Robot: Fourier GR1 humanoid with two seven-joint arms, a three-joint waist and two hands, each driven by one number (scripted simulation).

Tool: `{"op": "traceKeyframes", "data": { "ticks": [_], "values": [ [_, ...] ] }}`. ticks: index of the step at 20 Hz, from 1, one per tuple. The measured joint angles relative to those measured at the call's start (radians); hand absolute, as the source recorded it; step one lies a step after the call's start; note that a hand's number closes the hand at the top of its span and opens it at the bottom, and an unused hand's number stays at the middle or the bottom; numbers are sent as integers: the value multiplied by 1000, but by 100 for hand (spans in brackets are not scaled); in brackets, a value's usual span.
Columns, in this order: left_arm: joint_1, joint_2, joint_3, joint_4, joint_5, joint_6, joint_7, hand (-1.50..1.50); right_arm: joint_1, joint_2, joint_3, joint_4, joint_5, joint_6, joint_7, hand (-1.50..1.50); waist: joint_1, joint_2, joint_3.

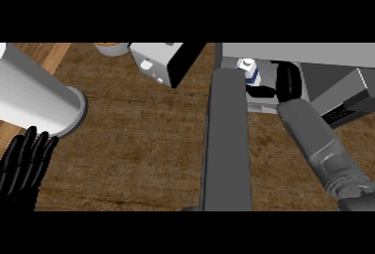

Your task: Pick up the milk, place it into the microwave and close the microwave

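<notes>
A: The right hand [288, 82] is at the far right, black fingers reaching into the open microwave [322, 59]. Its fingers look curled toward the milk [251, 72], the white carton with blue marking standing just to the hand's left, inside the cavity.

B: Is it holding the carton?

A: I cannot tell. The fingers sit close against it or just beside it, but the dark shapes merge there, so contact and grip are unclear.

B: And the carton's position?

A: Upright, as far as it shows, long axis roughly vertical, near the left edge of the opening. Part of it hides behind the microwave door [227, 139], the long grey panel swung out toward the near edge of the counter [139, 149].

B: Which hand is nearer the door?

A: The right forearm runs alongside the door, just right of it. The left hand [26, 158] rests open at the near left, fingers up, well apart from it.

B: So the next move?

A: My guess: the milk already seems inside, so the right hand must back out toward the near side, then get round to the door's left face to swing it shut.
</notes>
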Motion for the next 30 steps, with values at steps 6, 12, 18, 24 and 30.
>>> {"op": "traceKeyframes", "data": {
  "ticks": [6, 12, 18, 24, 30],
  "values": [
    [1, 7, -1, 3, -9, -9, -4, -150, -43, 17, 16, 48, 24, 30, 26, -150, 8, 2, 0],
    [11, 2, -17, -15, -29, -7, -2, -150, -64, 42, 5, 52, 19, 17, 32, -150, 1, -1, 0],
    [24, -9, -36, -22, -56, 0, 0, -150, -61, 23, -26, 41, -5, 4, 19, -150, -13, -5, 0],
    [38, -21, -66, -30, -94, 5, -4, -150, -29, -7, -60, 21, -30, -10, -38, -150, -18, -7, 0],
    [60, -26, -65, -28, -93, 0, -22, -150, -21, -49, -90, 10, -51, 3, -73, -150, -25, -10, 0]
  ]
}}
